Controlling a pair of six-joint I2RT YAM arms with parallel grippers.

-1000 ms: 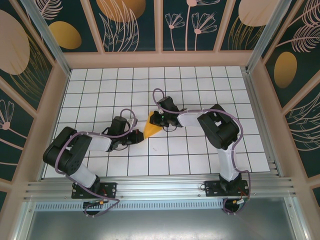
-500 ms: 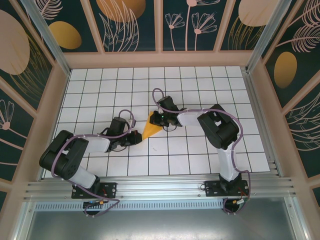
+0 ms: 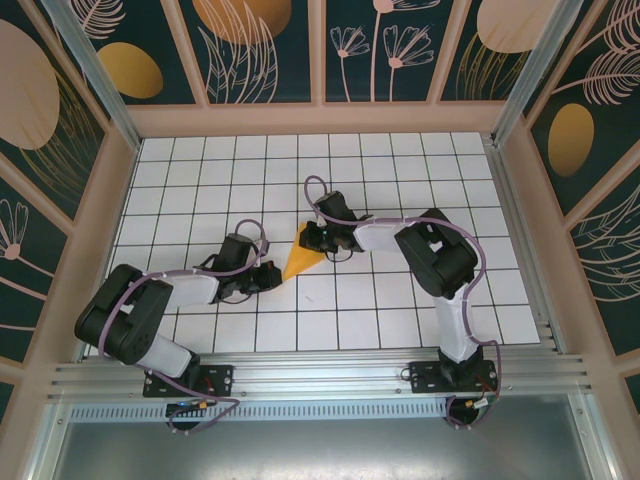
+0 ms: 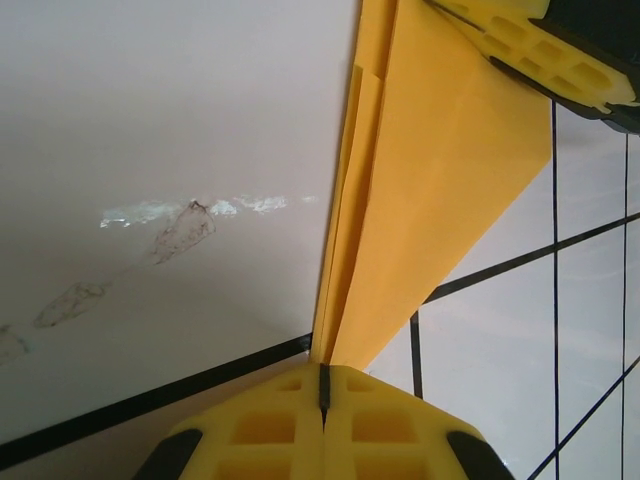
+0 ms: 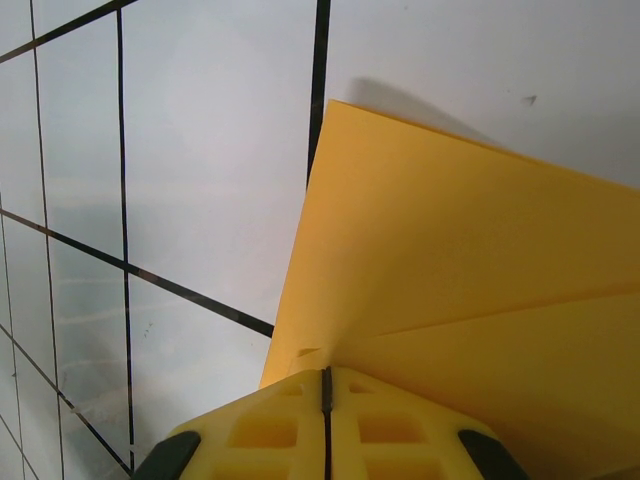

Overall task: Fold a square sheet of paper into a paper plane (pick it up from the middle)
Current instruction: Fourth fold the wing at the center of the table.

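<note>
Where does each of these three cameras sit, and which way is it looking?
Top external: above and behind the robot, looking down at the tiled table; left arm and right arm show whole, bases nearest.
Left wrist: on the left arm, looking along the left gripper, shut on the folded paper.
Right wrist: on the right arm, looking along the right gripper, shut on the paper's opposite end.
Shared: both wrist views show that same paper and the tiles.

The folded paper [image 3: 300, 258] and the right gripper [image 3: 312, 239] stand just ahead of the left gripper [image 3: 272, 277], with bare table [image 3: 400, 300] open beside both.
</note>
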